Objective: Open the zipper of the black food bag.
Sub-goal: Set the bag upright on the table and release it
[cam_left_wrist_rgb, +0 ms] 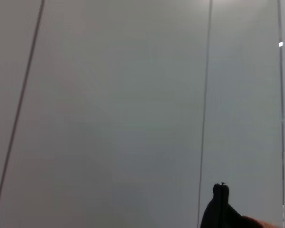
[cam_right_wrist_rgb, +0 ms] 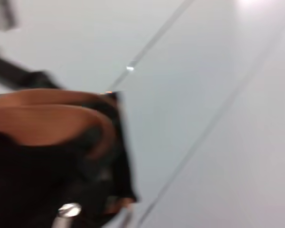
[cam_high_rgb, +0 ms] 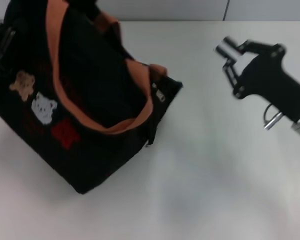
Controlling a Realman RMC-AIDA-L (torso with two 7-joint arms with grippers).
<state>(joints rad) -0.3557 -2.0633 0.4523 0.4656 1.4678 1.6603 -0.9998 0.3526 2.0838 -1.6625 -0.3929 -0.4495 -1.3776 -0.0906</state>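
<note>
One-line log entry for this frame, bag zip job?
black food bag on table | zipper pull untouched | right pincer shut, apart from bag | left pincer at bag

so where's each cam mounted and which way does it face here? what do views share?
Head: on the robot's head, facing forward and down at the white table, the black food bag and the right gripper, open beside the bag.
Left wrist: on the left arm, facing pale panelled wall; only the left gripper's fingertips and a bit of the bag show.
Right wrist: on the right arm, facing the bag's orange handles and a silver tab.
Shared: the bag, all three.
</note>
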